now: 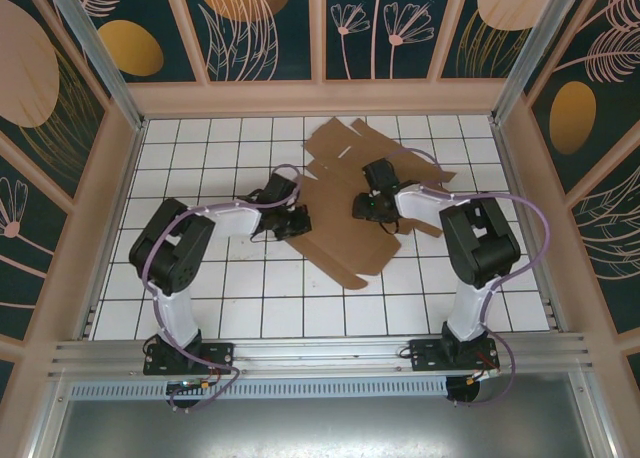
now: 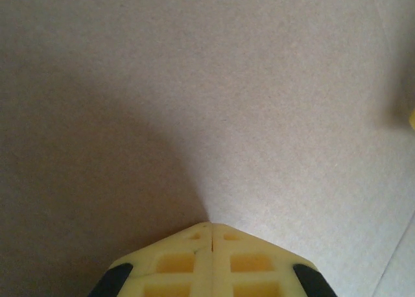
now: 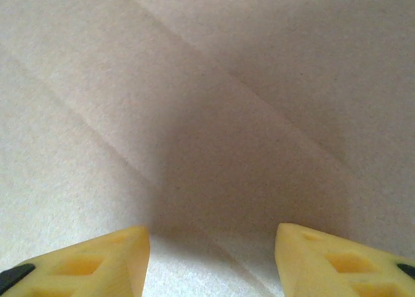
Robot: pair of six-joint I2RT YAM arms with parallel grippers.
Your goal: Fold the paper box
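A: Looking down from above at the paper box [image 1: 345, 248]: spread open and flat on the tiled table [image 1: 200, 308], with flaps and slots showing.

B: And the left gripper [image 1: 297, 221]?

A: Sits at the paper box's left edge, too small from up there to judge the fingers. Right gripper [image 1: 362, 208]: over the paper box's middle, a little toward its right side.

B: Switching to the left wrist?

A: Shows yellow fingers [image 2: 188, 261] pressed together with nothing between them, tips close against plain cardboard of the paper box.

B: Right wrist?

A: Shows yellow fingers [image 3: 110, 255] standing apart and gripping nothing, over creased cardboard of the paper box. Touching or hovering, cannot tell.
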